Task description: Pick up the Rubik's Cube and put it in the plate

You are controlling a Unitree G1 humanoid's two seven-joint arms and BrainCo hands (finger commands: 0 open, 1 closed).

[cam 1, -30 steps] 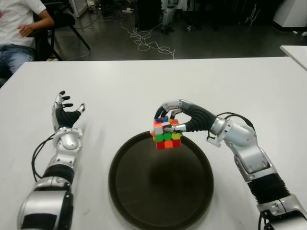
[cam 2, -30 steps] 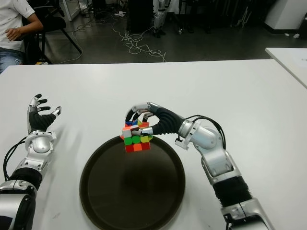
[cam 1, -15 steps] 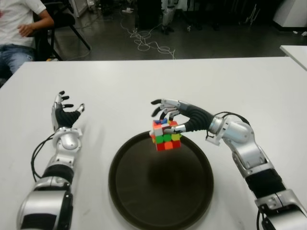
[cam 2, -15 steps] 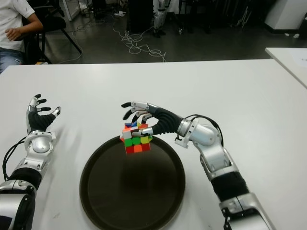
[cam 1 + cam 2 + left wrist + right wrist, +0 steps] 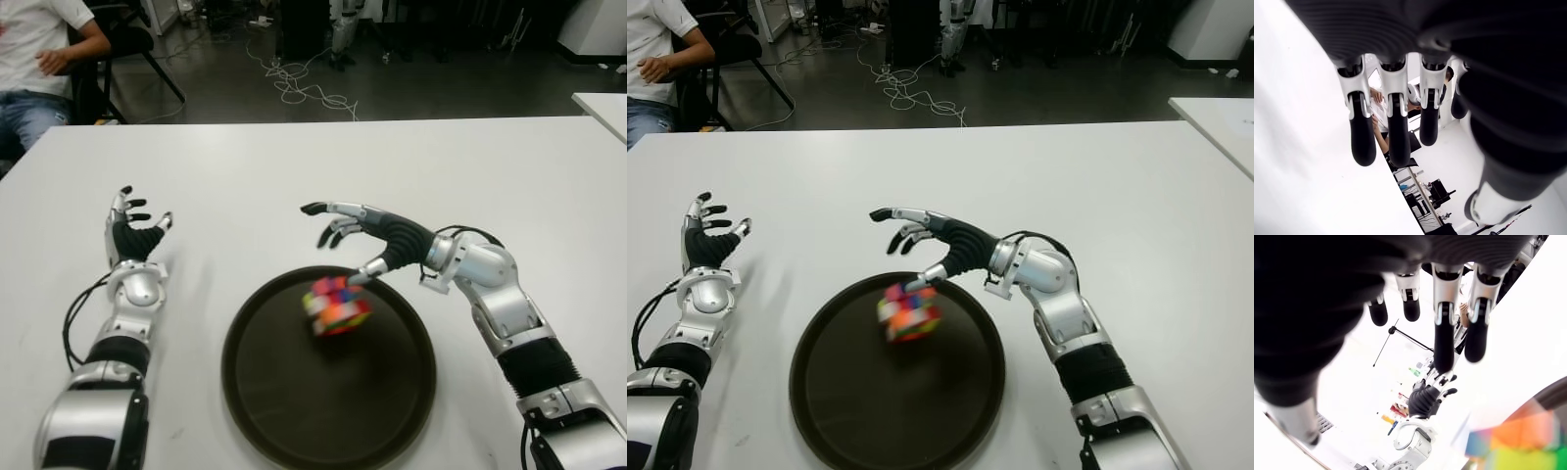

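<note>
White bench [image 5: 294, 166] fills the near field, dark lab floor with loose cables [image 5: 304, 83] behind it at 12 o'clock, and a seated person [image 5: 39, 59] off the far corner at about 10 o'clock. Round dark plate [image 5: 284, 421] sits on the bench at 6 o'clock, close to the robot. Rubik's Cube [image 5: 337, 305] shows as a smeared colour blob over the plate's far half, near its 12 o'clock rim; can't tell if it touches the plate surface or is just above it. Right hand [image 5: 367, 235] hovers above the plate's far rim, just beyond and above the cube, fingers [image 5: 328, 209] spread and extended, thumb pointing down toward the cube, nothing in its grasp; the right wrist view confirms straight fingers with the cube apart from them. Left hand [image 5: 134, 240] shows at 9 o'clock of the plate, well apart from it, fingers splayed upward and empty, idle. Step in hand, by my read: the release, with the cube free of the hand and within the plate's outline, so the task looks nearly done. Next move likely calls for letting the cube settle, checking it stays inside the rim, then lifting the right hand clear without nudging cube or plate.
</note>
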